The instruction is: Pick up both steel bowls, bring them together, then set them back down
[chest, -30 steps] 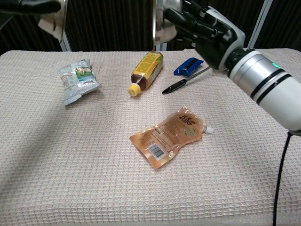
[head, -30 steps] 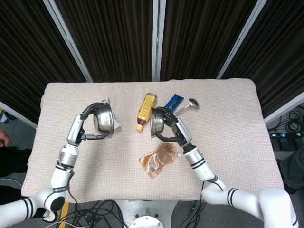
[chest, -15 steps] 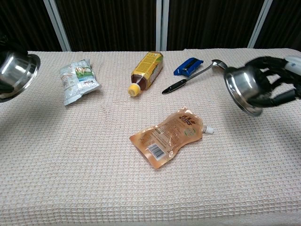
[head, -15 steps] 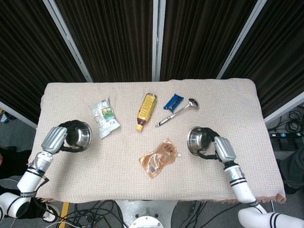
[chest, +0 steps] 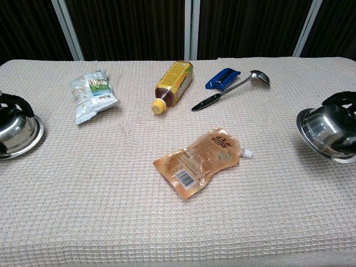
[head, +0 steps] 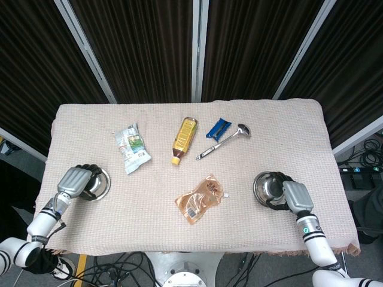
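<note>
Two steel bowls sit low at opposite ends of the table. At the front left lies the left bowl (head: pixel 97 184) (chest: pixel 18 134), with my left hand (head: pixel 73 179) (chest: pixel 12 102) curled over its outer rim and gripping it. The right bowl (head: pixel 267 187) (chest: pixel 324 129) is at the front right, tilted slightly towards the middle. My right hand (head: pixel 295 195) (chest: pixel 344 99) holds it by the rim, its dark fingers wrapped around the outside. Both bowls look down on the cloth or just touching it. The chest view cuts off most of both hands.
Between the bowls on the beige cloth (head: pixel 161 227) lie an orange pouch (head: pixel 200 199), a tea bottle (head: pixel 185 133) on its side, a snack packet (head: pixel 132 148), a blue packet (head: pixel 218 127) and a ladle (head: pixel 227 139). The table's edges are close to both bowls.
A second ago both bowls were raised together above the middle. The arms then swung apart and down, and each bowl is now low at its own end of the table.
</note>
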Motion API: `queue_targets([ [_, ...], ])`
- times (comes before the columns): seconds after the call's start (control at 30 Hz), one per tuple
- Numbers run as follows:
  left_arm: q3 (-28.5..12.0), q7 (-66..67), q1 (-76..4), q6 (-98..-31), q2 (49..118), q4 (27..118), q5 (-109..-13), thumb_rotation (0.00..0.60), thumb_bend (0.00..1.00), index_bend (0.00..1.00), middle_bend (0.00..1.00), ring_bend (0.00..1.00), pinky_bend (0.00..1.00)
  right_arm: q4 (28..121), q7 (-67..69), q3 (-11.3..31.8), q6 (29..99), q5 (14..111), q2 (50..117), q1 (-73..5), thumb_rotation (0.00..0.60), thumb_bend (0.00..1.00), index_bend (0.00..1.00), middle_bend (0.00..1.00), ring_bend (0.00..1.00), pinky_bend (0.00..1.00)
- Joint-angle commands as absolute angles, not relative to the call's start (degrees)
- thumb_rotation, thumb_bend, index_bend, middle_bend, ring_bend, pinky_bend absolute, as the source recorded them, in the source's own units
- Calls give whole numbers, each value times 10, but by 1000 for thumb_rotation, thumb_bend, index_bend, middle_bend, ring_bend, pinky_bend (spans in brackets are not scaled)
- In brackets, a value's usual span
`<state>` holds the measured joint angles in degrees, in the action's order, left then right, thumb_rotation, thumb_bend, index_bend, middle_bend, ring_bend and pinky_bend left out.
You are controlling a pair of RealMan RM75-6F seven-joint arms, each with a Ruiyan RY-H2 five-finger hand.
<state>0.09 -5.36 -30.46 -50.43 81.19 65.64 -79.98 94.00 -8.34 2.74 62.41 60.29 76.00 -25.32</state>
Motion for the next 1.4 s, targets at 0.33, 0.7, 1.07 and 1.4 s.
queue_targets([
  [0.33, 2, -86, -299, -528, 814, 655, -815, 600, 0, 22, 35, 75, 322, 962, -155, 36, 566, 536, 744, -282, 600, 23, 12, 22, 2, 39],
  [0.7, -1, -86, -282, -573, 785, 698, -822, 600, 0, 1, 0, 25, 225, 961, -141, 43, 624, 565, 756, -257, 600, 0, 0, 0, 0, 0],
  [1.07, -12, -6, -218, -664, 762, 768, -778, 600, 0, 3, 11, 11, 176, 928, -90, 29, 727, 643, 780, -188, 600, 0, 0, 0, 0, 0],
  [1.4, 11, -19, -91, -842, 809, 769, -791, 600, 0, 7, 10, 0, 170, 750, 13, 3, 829, 745, 869, -110, 600, 0, 0, 0, 0, 0],
])
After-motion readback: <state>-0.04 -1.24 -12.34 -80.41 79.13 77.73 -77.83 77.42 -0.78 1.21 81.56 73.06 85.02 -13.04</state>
